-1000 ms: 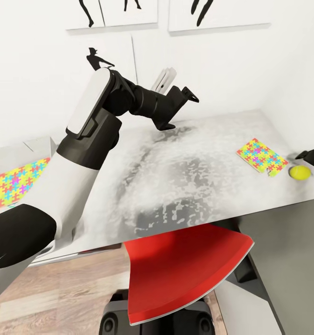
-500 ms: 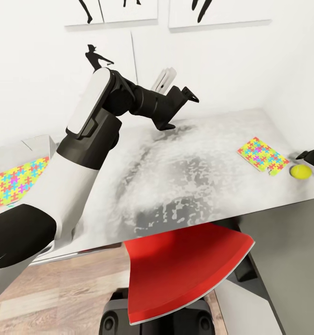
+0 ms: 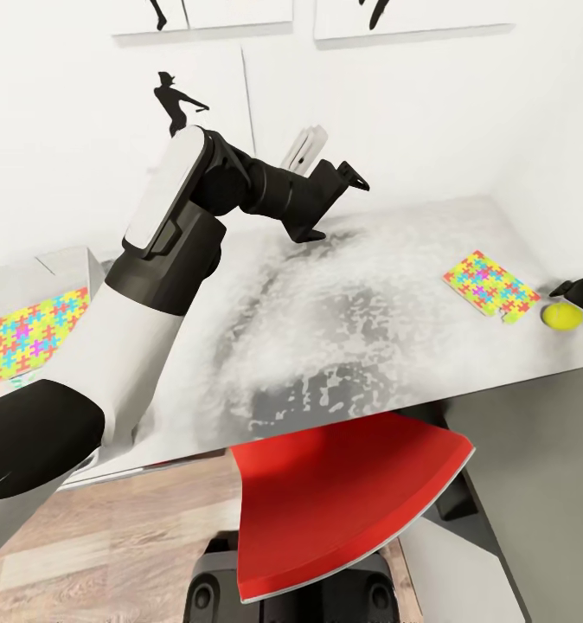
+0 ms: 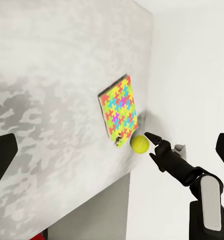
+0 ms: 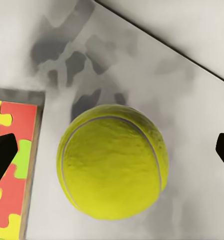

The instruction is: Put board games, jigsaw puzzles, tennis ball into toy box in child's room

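The tennis ball (image 3: 561,316) lies near the right end of the table (image 3: 343,329), just right of a jigsaw puzzle (image 3: 489,287). My right gripper (image 3: 581,298) is open at the ball; in the right wrist view the ball (image 5: 112,167) sits between its spread fingertips, apart from both, with the puzzle's edge (image 5: 12,165) beside it. A second jigsaw puzzle (image 3: 32,333) lies in the grey toy box (image 3: 67,260) at the far left. My left gripper (image 3: 336,206) is raised over the table's back middle, open and empty. The left wrist view shows the ball (image 4: 139,144), puzzle (image 4: 119,110) and right gripper (image 4: 150,142).
A red chair (image 3: 343,502) is tucked under the table's front edge, right before my base. The white wall with black silhouette pictures (image 3: 175,99) runs behind the table. Wood floor (image 3: 110,536) lies at the lower left.
The whole picture has shifted slightly, so the camera moved. Both arms moved slightly with it; the ball keeps its place relative to the table.
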Motion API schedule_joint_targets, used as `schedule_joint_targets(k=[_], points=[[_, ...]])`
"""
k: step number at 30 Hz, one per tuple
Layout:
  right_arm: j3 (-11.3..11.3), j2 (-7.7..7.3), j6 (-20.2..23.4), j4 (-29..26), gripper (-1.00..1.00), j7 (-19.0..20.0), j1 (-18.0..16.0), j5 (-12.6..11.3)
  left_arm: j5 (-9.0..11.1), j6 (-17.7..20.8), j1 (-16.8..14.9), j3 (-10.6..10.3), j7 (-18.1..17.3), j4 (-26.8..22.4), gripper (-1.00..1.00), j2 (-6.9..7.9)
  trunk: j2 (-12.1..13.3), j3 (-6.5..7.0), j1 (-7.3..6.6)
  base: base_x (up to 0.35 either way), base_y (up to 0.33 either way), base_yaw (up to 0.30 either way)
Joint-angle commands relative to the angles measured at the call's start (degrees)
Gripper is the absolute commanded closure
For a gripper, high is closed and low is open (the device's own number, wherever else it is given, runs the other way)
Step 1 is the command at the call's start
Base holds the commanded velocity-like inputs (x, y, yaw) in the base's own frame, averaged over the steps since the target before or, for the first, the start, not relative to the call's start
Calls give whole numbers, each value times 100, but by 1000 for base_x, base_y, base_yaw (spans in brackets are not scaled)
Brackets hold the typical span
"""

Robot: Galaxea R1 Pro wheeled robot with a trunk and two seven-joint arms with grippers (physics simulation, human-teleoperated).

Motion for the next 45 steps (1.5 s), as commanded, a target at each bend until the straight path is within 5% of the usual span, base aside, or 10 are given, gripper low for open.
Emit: schedule_joint_targets(k=[1, 45], points=[[-12, 1, 14, -6, -100, -53, -3, -60, 28, 17, -5, 4, 38, 0, -100, -1, -10, -14, 3, 0, 0, 0], [-23, 31, 18, 1, -100, -35, 14, -63, 28, 17, -5, -1, 38, 19, -100, -7, -10, -103, 3, 0, 0, 0]])
